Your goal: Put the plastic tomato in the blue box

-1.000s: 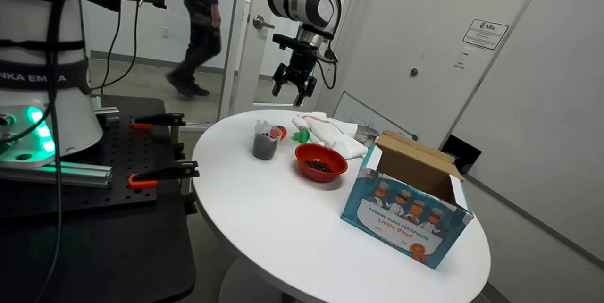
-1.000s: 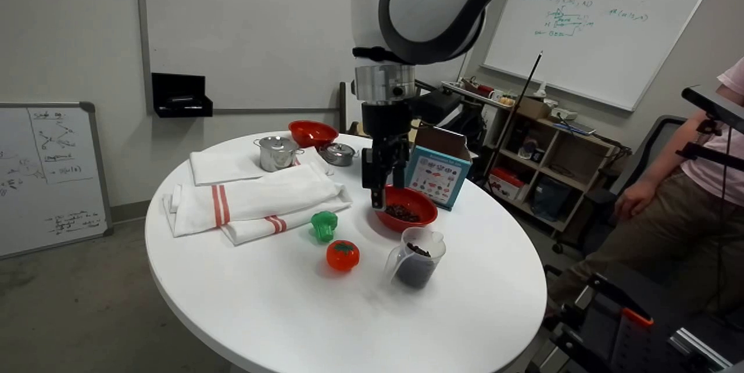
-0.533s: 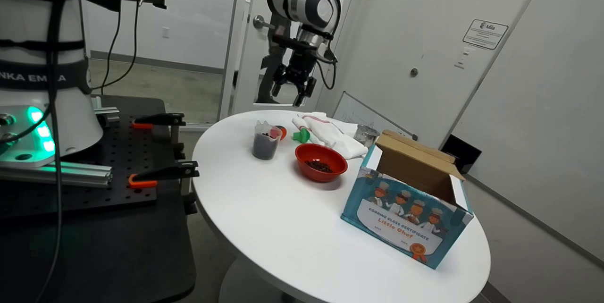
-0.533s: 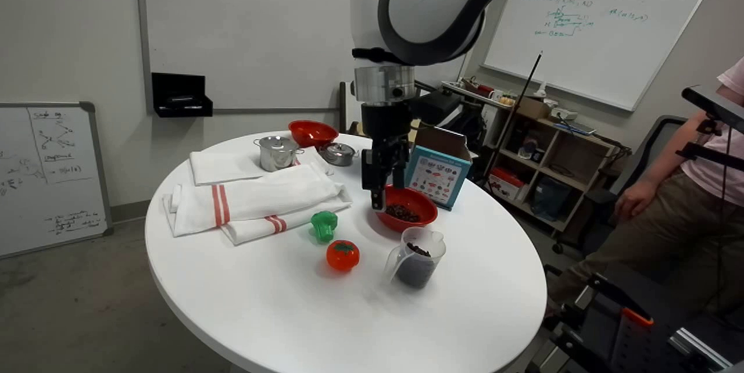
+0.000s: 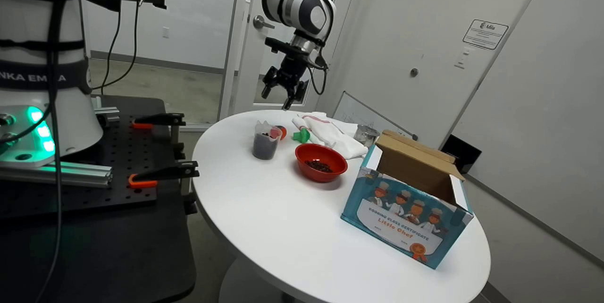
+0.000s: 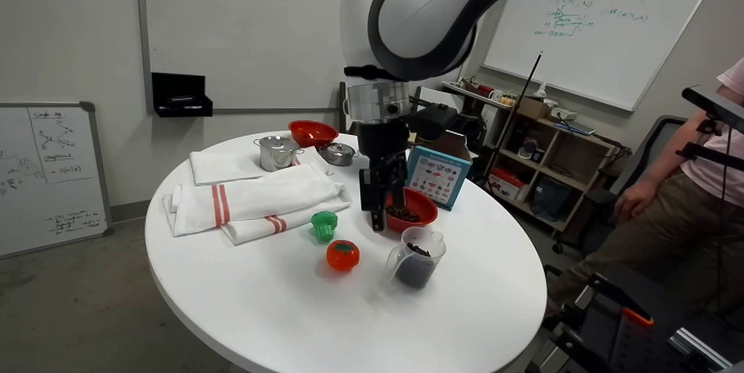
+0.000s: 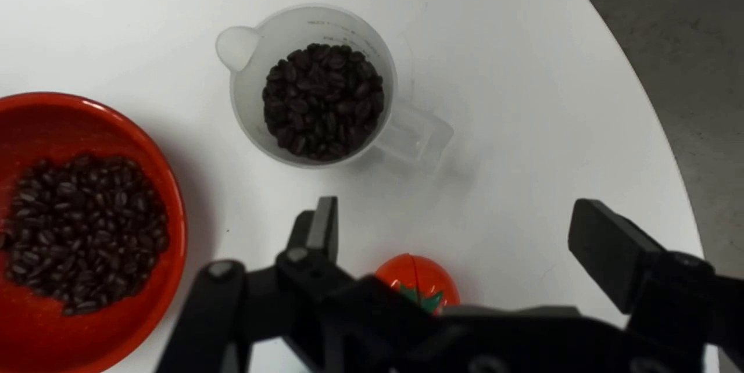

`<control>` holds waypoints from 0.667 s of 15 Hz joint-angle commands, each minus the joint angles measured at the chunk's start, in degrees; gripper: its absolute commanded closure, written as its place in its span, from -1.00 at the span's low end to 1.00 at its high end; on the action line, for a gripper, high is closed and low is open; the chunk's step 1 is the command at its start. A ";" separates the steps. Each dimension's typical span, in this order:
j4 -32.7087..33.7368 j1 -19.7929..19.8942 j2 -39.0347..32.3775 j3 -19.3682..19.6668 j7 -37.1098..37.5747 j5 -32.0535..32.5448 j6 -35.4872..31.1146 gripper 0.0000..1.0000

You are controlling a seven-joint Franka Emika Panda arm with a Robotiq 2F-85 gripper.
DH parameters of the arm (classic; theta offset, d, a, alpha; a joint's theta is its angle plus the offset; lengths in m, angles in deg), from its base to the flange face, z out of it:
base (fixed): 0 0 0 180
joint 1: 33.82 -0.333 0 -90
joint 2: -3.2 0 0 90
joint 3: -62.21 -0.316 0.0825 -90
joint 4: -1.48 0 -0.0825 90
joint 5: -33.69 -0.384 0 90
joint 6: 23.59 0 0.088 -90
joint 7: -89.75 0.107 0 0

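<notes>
The plastic tomato [image 6: 343, 255] is red with a green leaf top and sits on the white table. It shows between the finger sides in the wrist view [image 7: 419, 275], its lower part hidden by the gripper body. In an exterior view the tomato [image 5: 283, 131] is partly hidden behind the measuring cup. The blue box [image 5: 401, 220] stands open-topped at the table's edge; it also shows in an exterior view [image 6: 440, 172] behind the arm. My gripper [image 5: 275, 99] is open and empty, pointing down above the table, higher than the tomato; its fingers show wide apart in the wrist view [image 7: 454, 216].
A clear measuring cup [image 7: 314, 85] of dark beans stands beside the tomato. A red bowl [image 5: 321, 164] of beans lies between cup and box. A green broccoli piece [image 6: 324, 225], white towels [image 6: 267, 198], metal pots [image 6: 278, 153] and another red bowl [image 6: 313, 132] are on the table.
In the last half second my gripper has moved down a little, still open. The tomato and box have not moved. A person walking behind the glass has gone mostly out of sight.
</notes>
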 commanded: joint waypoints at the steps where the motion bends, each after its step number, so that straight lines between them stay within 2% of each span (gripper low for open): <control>1: 3.47 -1.23 -3.66 0.98 0.87 -0.82 0.38 -1.00; 6: 7.73 -3.35 -8.47 3.14 4.48 1.52 -4.01 -1.00; 10: 12.57 -4.67 -12.04 4.22 4.97 2.26 -2.72 -1.00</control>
